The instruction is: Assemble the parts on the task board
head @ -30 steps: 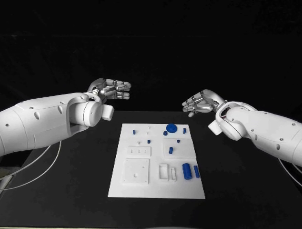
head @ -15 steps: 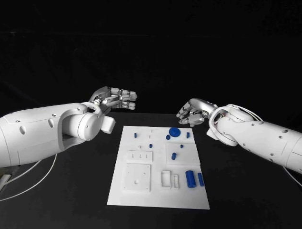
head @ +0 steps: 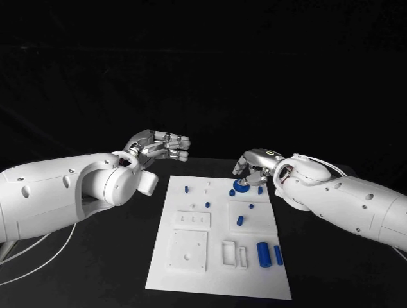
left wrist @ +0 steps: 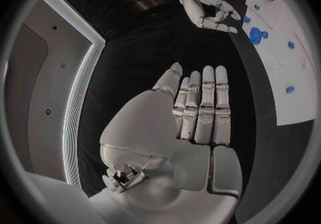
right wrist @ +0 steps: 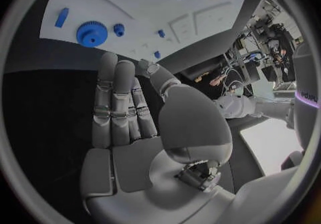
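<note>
The white task board [head: 213,279] lies lengthwise in the middle of the black table. A blue gear [head: 241,184] sits near its far right corner, with small blue pegs [head: 241,220] scattered behind the middle and a thick blue cylinder [head: 262,251] beside a slim one [head: 278,255] at the near right. My right hand [head: 251,162] hovers just above and behind the gear, fingers straight and holding nothing [right wrist: 123,101]; the gear [right wrist: 91,33] lies beyond its fingertips. My left hand [head: 162,142] hangs off the board's far left corner, fingers extended and empty [left wrist: 200,109].
White recessed fixtures [head: 189,250] and slotted blocks [head: 230,253] occupy the board's near half. Bare black table [head: 92,282] runs along both long sides of the board. Loose cables [head: 18,253] hang under my left arm.
My right hand has come down and inward to the board's far edge, close above the blue gear. The left hand has moved slightly towards the far left corner. The camera has shifted a little.
</note>
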`<state>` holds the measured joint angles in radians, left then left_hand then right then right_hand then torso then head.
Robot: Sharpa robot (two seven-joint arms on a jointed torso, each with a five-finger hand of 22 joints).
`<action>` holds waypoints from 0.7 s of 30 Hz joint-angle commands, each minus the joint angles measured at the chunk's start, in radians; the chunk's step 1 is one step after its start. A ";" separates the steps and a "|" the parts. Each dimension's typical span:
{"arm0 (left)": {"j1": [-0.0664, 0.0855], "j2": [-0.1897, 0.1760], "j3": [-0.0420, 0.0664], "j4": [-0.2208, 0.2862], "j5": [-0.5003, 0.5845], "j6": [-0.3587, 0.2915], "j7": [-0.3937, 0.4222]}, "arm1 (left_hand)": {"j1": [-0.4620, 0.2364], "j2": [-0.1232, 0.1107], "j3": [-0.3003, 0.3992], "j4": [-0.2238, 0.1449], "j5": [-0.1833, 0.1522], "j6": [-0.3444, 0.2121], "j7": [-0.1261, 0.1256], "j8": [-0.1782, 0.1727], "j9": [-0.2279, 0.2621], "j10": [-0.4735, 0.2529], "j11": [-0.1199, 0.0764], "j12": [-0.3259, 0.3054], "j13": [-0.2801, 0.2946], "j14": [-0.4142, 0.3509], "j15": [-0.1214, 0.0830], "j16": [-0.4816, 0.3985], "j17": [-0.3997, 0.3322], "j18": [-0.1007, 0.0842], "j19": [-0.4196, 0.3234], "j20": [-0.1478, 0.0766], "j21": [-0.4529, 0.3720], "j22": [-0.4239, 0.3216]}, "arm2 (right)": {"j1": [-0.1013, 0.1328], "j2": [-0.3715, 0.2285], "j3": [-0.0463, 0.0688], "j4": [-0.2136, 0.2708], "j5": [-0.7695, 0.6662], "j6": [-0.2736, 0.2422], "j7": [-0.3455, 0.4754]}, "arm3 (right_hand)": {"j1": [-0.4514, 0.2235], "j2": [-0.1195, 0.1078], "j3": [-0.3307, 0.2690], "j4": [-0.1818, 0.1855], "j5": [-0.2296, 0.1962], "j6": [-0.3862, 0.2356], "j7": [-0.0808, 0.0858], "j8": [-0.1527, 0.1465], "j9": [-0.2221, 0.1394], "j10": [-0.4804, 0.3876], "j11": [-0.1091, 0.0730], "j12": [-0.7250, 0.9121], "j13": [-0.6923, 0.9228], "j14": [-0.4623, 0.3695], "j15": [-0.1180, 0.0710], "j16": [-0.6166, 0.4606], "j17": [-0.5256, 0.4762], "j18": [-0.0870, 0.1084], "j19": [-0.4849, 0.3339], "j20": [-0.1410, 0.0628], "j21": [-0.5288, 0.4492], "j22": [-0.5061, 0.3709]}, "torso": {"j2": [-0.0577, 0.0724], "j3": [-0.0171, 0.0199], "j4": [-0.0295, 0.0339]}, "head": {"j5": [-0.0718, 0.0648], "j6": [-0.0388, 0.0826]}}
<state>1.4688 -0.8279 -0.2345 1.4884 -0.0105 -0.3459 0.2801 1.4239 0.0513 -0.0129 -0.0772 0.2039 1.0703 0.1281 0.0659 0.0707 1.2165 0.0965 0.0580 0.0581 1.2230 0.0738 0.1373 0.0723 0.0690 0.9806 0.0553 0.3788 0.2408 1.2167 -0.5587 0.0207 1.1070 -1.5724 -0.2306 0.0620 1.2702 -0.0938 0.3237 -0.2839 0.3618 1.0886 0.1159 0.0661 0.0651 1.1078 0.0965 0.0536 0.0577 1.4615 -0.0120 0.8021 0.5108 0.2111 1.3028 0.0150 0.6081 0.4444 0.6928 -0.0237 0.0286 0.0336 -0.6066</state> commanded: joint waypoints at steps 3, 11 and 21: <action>0.006 -0.004 0.001 0.014 -0.010 0.022 0.018 | -0.013 -0.003 0.000 -0.008 0.002 -0.008 0.002 -0.004 -0.002 -0.007 -0.001 0.000 0.001 0.008 0.005 -0.010 0.000 0.001 0.007 0.006 -0.009 -0.007 | 0.001 0.009 0.000 0.001 -0.117 0.037 -0.041 | 0.014 -0.003 -0.023 0.000 -0.004 -0.008 0.001 -0.004 -0.002 -0.013 0.002 0.004 0.000 -0.005 0.010 0.016 -0.007 0.025 0.007 0.016 -0.016 0.006 | 0.016 0.0049 0.0063 | -0.005 -0.002; 0.011 -0.005 0.001 0.019 -0.013 0.021 0.017 | -0.018 -0.006 0.001 -0.010 0.002 -0.010 0.003 -0.004 -0.002 -0.014 0.002 -0.001 0.001 0.010 0.006 -0.017 0.001 0.001 0.013 0.006 -0.019 -0.017 | 0.000 0.022 0.000 -0.004 -0.155 0.053 -0.068 | 0.020 -0.004 -0.026 0.000 -0.013 -0.010 -0.001 -0.004 -0.002 -0.016 0.003 0.004 0.000 -0.008 0.012 0.039 -0.013 0.028 0.017 0.019 -0.027 0.024 | 0.022 0.0068 0.0057 | -0.013 -0.011; 0.019 -0.015 0.002 0.046 -0.014 0.015 0.017 | -0.023 -0.009 -0.001 -0.009 0.002 -0.017 0.006 -0.004 -0.002 -0.029 0.007 0.000 0.001 0.011 0.007 -0.020 0.001 0.001 0.018 0.008 -0.026 -0.025 | -0.003 0.050 -0.005 -0.053 -0.204 0.057 -0.105 | 0.018 -0.015 0.013 0.000 -0.039 -0.012 -0.001 -0.005 -0.002 -0.024 0.004 0.003 0.000 -0.012 0.014 0.057 -0.022 0.001 0.030 -0.005 -0.041 0.054 | 0.034 0.0079 0.0108 | -0.028 -0.011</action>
<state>1.4847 -0.8423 -0.2337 1.5270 -0.0198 -0.3408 0.2832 1.4116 0.0407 -0.0131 -0.0825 0.2038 1.0588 0.1324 0.0659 0.0699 1.1947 0.1042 0.0580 0.0580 1.2268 0.0775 0.1218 0.0724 0.0689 0.9901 0.0647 0.3575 0.2167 1.2152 -0.5117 0.0162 1.0599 -1.7273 -0.1919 -0.0158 1.2868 -0.1020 0.3321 -0.2830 0.3281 1.0835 0.1175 0.0660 0.0645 1.0898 0.1000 0.0536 0.0576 1.4525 -0.0035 0.8550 0.4899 0.2317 1.3298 0.0165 0.5715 0.4957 0.7204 -0.0169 0.0369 0.0102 -0.6189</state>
